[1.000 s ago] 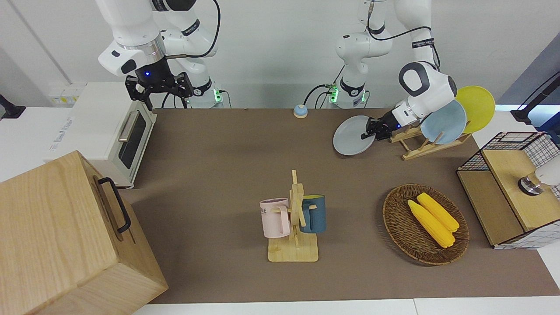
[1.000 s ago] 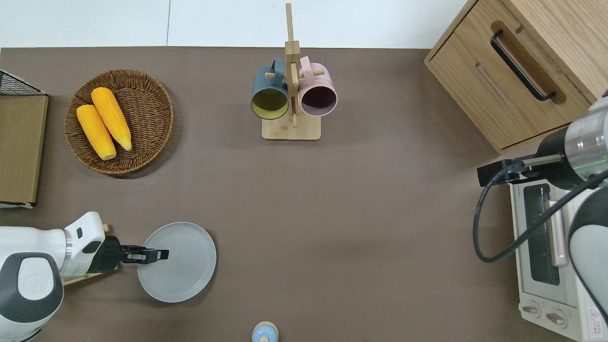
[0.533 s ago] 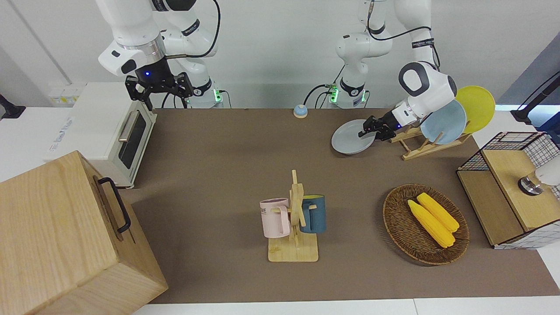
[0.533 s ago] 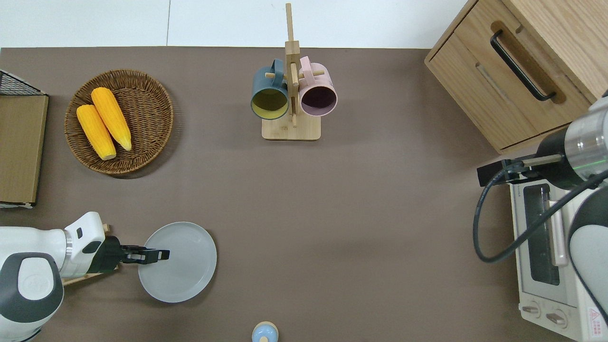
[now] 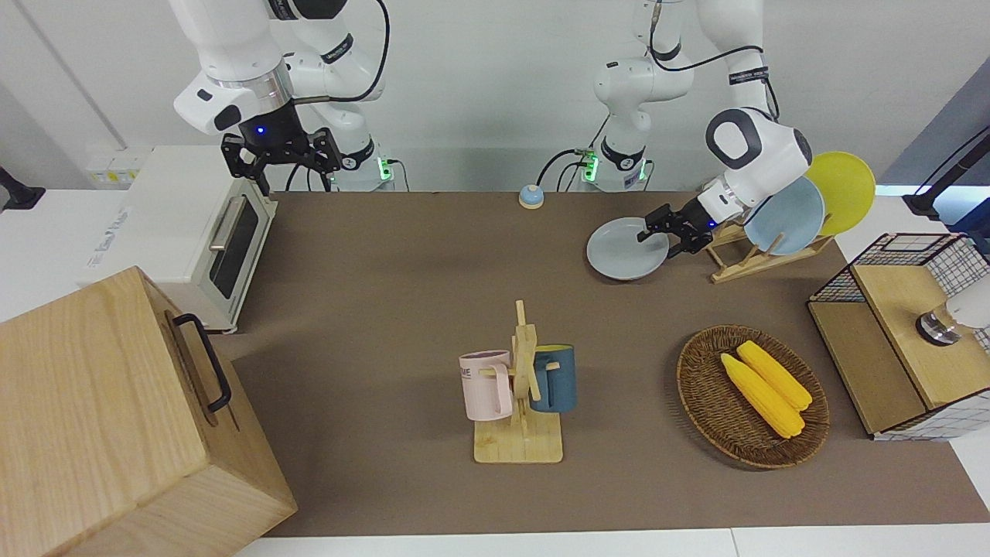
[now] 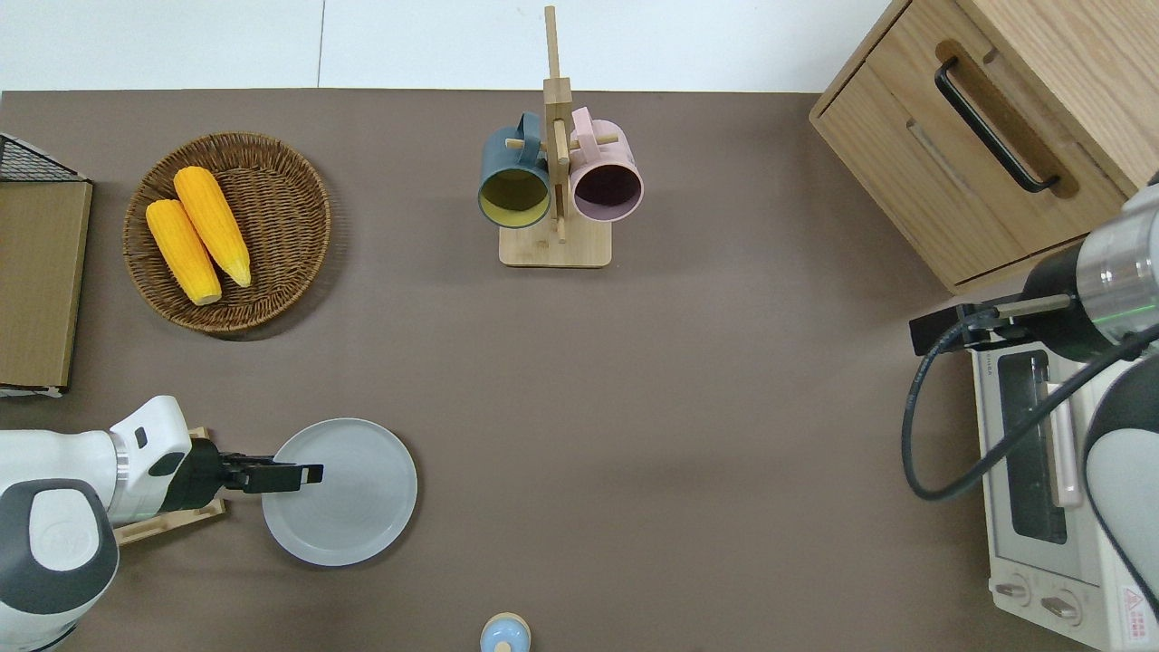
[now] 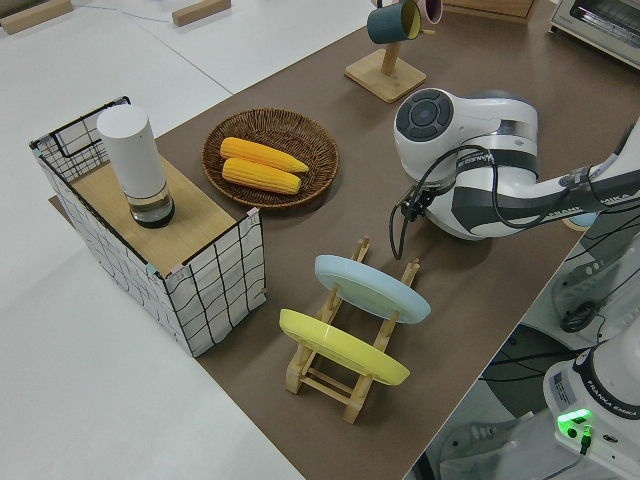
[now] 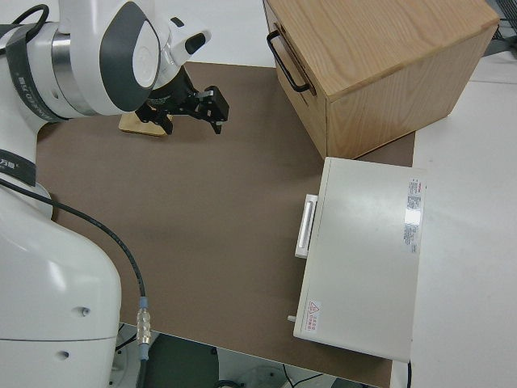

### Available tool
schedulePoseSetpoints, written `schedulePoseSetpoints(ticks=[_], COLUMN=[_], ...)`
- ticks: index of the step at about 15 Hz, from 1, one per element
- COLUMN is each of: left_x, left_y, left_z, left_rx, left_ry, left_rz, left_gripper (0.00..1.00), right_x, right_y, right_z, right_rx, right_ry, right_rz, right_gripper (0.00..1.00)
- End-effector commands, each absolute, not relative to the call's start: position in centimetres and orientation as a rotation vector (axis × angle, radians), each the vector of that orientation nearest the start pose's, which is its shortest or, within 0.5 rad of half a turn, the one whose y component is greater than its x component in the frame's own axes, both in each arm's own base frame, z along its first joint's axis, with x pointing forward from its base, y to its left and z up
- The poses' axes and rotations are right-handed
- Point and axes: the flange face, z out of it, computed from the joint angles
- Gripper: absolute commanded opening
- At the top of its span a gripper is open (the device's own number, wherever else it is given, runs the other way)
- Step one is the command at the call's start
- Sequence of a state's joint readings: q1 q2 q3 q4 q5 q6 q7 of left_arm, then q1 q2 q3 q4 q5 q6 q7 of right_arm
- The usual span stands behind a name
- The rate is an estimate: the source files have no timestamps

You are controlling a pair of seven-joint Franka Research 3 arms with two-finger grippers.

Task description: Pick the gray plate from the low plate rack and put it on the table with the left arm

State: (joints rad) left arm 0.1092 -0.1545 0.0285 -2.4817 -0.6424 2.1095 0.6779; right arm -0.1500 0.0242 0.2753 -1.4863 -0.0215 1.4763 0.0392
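Observation:
The gray plate [image 5: 619, 255] [image 6: 353, 507] lies nearly flat, low on the brown table [image 5: 402, 271], beside the low plate rack [image 5: 735, 267] [image 6: 172, 523] toward the middle of the table. My left gripper [image 5: 648, 234] [image 6: 312, 473] reaches sideways from over the rack and is open at the plate's rim at the rack's side. In the left side view the left arm [image 7: 470, 170] hides the plate. The rack [image 7: 330, 375] still holds a light blue plate [image 5: 789, 216] and a yellow plate [image 5: 847, 189]. My right gripper [image 5: 282, 174] is parked and open.
A wicker basket [image 5: 696, 387] with two corn cobs lies farther from the robots than the rack. A mug stand [image 5: 520, 433] with two mugs is mid-table. A small bell [image 5: 530, 196] sits near the robots' edge. A toaster oven [image 5: 193, 232] and wooden cabinet [image 5: 93, 418] fill the right arm's end.
The left gripper has brought the gray plate down from a tilt to nearly flat on the table and shifted it slightly farther from the robots. The right arm has not moved.

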Motion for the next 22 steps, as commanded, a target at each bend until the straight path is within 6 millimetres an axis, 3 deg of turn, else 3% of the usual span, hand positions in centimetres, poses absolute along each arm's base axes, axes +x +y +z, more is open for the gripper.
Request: schedulePoseSetpoints(ticks=[1, 8, 12, 18, 22], left_x=[45.1, 47.6, 49.6, 50.5, 50.4], left_y=[3.5, 3.6, 4.1, 5.9, 7.0], left_z=[35.8, 40.9, 47.7, 57.6, 61.9], left_rx=[2.61, 2.693, 2.781, 2.903, 3.009], left_ry=[-0.184, -0.141, -0.09, 0.082, 0.144], left_rz=[0.067, 0.028, -0.034, 0.0, 0.057], left_gripper=[1.0, 1.0, 1.0, 1.0, 1.0], right_x=[54.7, 54.6, 54.6, 54.6, 54.6], right_y=[6.3, 6.4, 6.4, 6.4, 6.4], right_z=[64.7, 64.7, 64.7, 64.7, 64.7], right_rx=[-3.159, -3.159, -3.159, -3.159, -3.159], right_ry=[-0.111, -0.111, -0.111, -0.111, -0.111], right_rz=[0.057, 0.054, 0.054, 0.054, 0.054], right_gripper=[0.983, 0.983, 0.983, 0.983, 0.983])
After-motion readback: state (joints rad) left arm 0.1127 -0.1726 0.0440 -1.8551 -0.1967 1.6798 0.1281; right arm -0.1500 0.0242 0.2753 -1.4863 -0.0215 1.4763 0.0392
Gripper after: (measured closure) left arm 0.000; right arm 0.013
